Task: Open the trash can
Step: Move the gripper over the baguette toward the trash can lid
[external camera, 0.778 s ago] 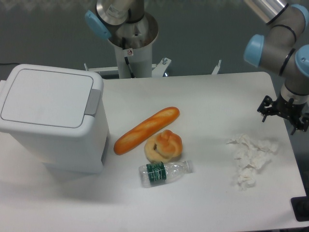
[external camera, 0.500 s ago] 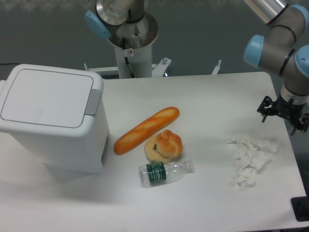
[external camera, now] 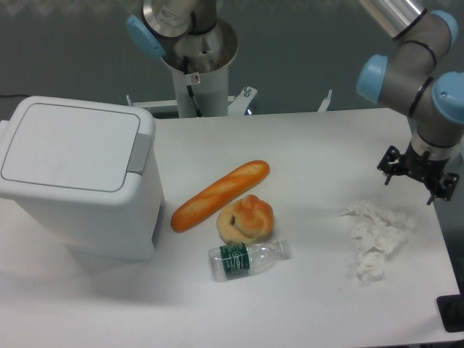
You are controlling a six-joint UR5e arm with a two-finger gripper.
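One trash can (external camera: 76, 177) sits at the left edge of the frame, on the left end of the table (external camera: 319, 145). I see its flat lid down, with the grey push tab (external camera: 140, 153) on the lid's right side, facing the middle of the table.

Just right of the can lies a baguette (external camera: 220, 195), running diagonally from lower left to upper right; its lower end is near the can's right wall but apart from it. A knotted bread roll (external camera: 246, 217) touches the baguette's lower side, and a small plastic bottle (external camera: 249, 259) with a green label lies on its side just below the roll. Toward the right of the frame is a crumpled white tissue (external camera: 374, 237).

My claw (external camera: 415, 172) hangs at the far right, above the table's right edge and just above the tissue, well apart from the can. Its dark fingers point downward, and they stand wide open.

Between the bread and the tissue I see bare white tabletop, and more along the top edge of the table.
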